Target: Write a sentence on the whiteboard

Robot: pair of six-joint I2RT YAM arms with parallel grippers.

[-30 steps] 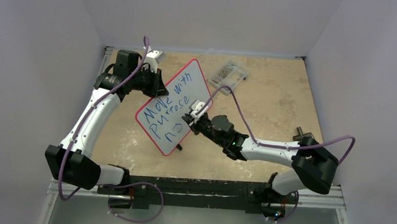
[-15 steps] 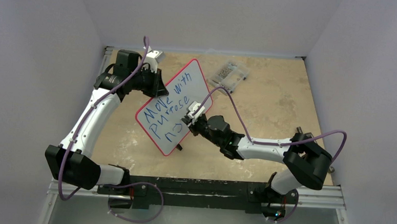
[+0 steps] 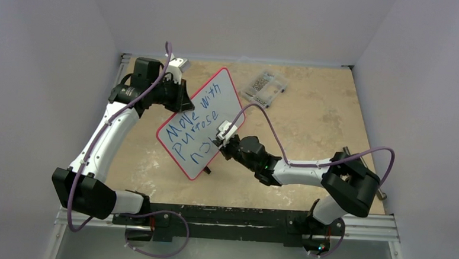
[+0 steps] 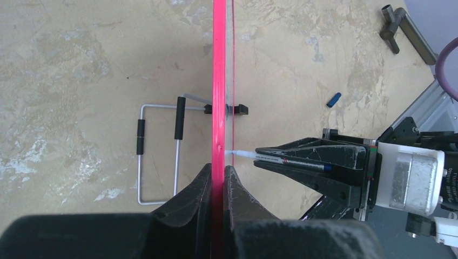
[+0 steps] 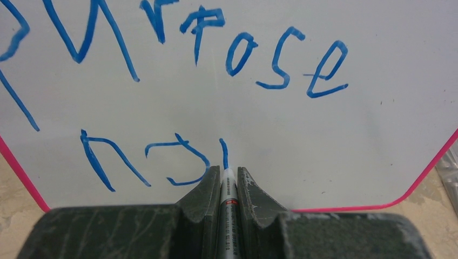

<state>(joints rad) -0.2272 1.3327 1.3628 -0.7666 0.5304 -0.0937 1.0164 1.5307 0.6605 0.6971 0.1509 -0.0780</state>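
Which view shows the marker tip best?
Left wrist: marker seen side-on, tip meeting the whiteboard. Right wrist shows the tip between its fingers, under a blue stroke. Top: too small to tell.

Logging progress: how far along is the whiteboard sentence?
Done: the sentence reads "Move with purpose" over two lines of the whiteboard. In hand: left gripper clamps the rim; right gripper holds the marker, tip at line three's third letter. Left: finishing that line.
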